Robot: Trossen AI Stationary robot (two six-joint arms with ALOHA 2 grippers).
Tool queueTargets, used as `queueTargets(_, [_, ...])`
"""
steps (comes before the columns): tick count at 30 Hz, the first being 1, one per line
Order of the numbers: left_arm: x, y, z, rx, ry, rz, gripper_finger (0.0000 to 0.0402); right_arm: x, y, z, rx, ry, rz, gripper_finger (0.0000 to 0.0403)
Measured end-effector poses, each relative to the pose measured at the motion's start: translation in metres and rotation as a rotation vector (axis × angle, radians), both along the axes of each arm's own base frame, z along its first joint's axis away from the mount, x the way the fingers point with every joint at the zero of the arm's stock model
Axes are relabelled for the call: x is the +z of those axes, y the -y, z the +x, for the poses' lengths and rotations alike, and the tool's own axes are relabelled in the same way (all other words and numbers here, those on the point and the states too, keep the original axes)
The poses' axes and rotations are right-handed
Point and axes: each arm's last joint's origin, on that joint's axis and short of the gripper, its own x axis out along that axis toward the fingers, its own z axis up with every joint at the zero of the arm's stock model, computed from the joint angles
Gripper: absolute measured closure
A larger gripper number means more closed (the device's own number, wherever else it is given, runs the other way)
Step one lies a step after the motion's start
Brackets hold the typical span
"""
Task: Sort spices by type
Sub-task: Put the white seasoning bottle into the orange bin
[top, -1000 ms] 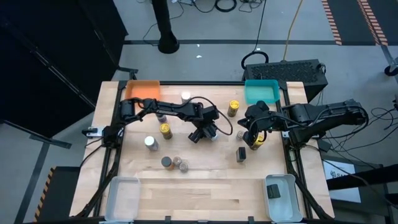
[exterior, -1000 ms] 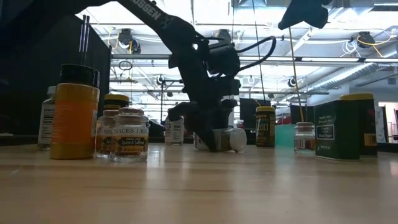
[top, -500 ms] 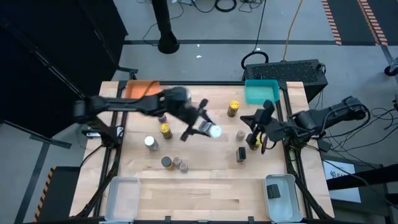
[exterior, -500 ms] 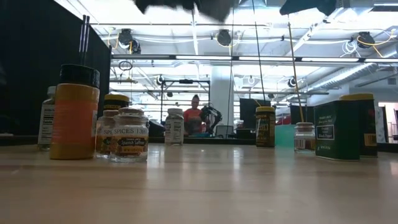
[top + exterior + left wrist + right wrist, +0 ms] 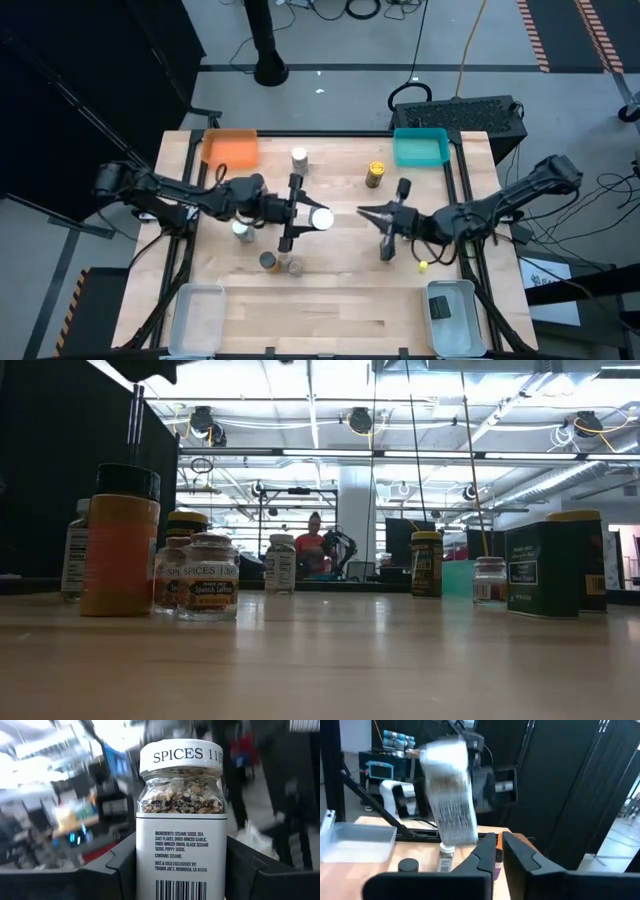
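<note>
My left claw (image 5: 303, 218) hangs above the middle of the counter (image 5: 330, 300), its fingers (image 5: 115, 870) clamped on either side of a white-lidded spice jar (image 5: 181, 820); the jar shows seeds and flakes through its glass under a lid printed SPICES. From above, that jar's white top (image 5: 321, 219) points up, and my right claw (image 5: 372, 214) is raised facing it, a clear gap between the two. My right claw's fingers (image 5: 485, 855) stand nearly together with only a thin slit between them, and they hold nothing. Just beside my right claw, on its own arm's side, a dark rectangular tin (image 5: 387, 248) stands on the counter, with a small yellow lid (image 5: 423, 265) a little beyond it. Behind my left claw, under its arm, is a white-topped jar (image 5: 241, 230), and next to the claw on the near side two small brownish jars (image 5: 280, 263) stand close together. Farther off toward the back edge are another white-lidded jar (image 5: 298, 157), a yellow jar (image 5: 375, 175), an orange tray (image 5: 230, 149) and a teal tray (image 5: 420, 148). Level across the counter, a tall orange-filled jar (image 5: 119, 545) stands with smaller jars beside it.
</note>
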Motion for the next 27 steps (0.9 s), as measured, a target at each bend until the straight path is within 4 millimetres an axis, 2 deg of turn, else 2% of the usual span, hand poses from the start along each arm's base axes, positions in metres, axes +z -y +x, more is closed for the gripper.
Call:
queueTargets(5, [0.014,0.002,-0.01,-0.034,0.198,-0.103,0.0197,-0.019,-0.008,0.022,0.014,-0.032,-0.068,0.0329])
queueTargets(10, [0.011,0.004,-0.009,-0.04,0.169,-0.102,0.0197,-0.007,-0.008,0.031,0.003,0.075,-0.031,0.025])
queueTargets(17, [0.001,0.004,-0.001,0.019,0.139,-0.121,0.0197,-0.008,-0.005,0.05,0.108,0.04,-0.042,0.0147])
queueTargets(22, [-0.007,0.005,0.006,0.03,0.158,-0.129,0.0197,-0.011,0.003,0.055,0.079,0.031,-0.023,0.0107])
queueTargets(27, [-0.01,0.006,0.009,0.019,0.215,-0.136,0.0197,-0.012,0.01,0.057,0.078,0.022,-0.003,0.0093])
